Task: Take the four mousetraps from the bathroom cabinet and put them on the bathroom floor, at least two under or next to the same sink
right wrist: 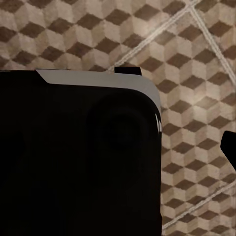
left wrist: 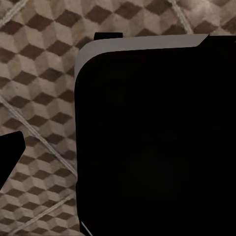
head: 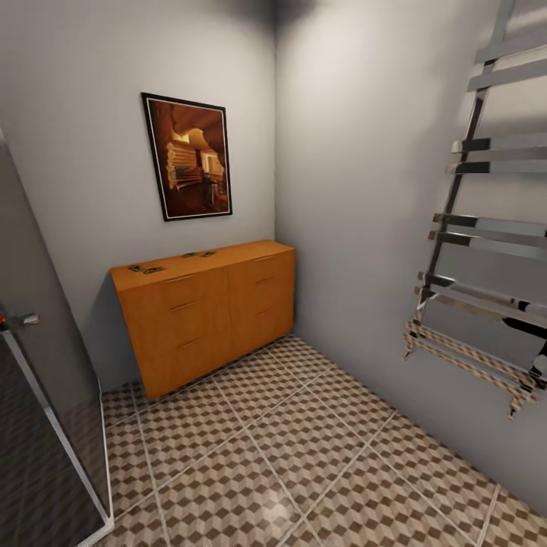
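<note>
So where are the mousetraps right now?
In the head view, the mousetraps lie on top of the cabinet, against the far wall, below the picture.

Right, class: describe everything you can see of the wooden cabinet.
The cabinet is a wide, orange-brown wooden unit with a flat top and rows of drawers, each with a slim wooden bar handle. All drawers look shut. It stands in the corner against both grey walls, below a framed picture, over the cube-patterned floor. Small dark mousetraps lie on its top, in two clusters; their number is unclear.
</note>
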You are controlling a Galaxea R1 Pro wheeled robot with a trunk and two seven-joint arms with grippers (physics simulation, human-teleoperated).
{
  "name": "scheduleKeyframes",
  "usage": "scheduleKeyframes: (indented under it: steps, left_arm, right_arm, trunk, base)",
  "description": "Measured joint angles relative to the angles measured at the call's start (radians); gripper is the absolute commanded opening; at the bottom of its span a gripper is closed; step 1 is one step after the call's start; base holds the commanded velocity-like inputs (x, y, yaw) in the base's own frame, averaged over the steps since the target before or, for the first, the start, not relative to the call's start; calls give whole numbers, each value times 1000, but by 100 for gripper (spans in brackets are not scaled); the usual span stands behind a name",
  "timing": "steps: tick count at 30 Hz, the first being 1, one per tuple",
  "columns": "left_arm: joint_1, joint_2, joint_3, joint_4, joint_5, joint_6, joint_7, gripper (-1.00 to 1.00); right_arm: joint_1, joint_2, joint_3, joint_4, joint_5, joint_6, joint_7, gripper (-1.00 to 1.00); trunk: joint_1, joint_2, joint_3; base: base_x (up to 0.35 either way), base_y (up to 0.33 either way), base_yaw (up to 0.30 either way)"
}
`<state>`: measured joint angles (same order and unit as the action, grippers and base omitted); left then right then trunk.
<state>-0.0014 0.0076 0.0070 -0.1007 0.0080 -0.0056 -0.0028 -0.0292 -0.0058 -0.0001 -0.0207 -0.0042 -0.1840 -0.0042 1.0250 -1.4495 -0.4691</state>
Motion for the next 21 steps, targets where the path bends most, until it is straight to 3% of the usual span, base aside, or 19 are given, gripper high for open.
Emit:
scheduleKeyframes:
  steps: [9,21]
  left_arm:
    - [0,0,0,0,0,0,0,100]
    - [0,1,1,0,0,0,0,100]
  right_arm:
    - [0,0,0,0,0,0,0,100]
    - [0,0,0,0,0,0,0,100]
  trunk:
    - [0,0,0]
    - [-1,0,0]
  base:
    - [92,0,27]
    - [303,0,2]
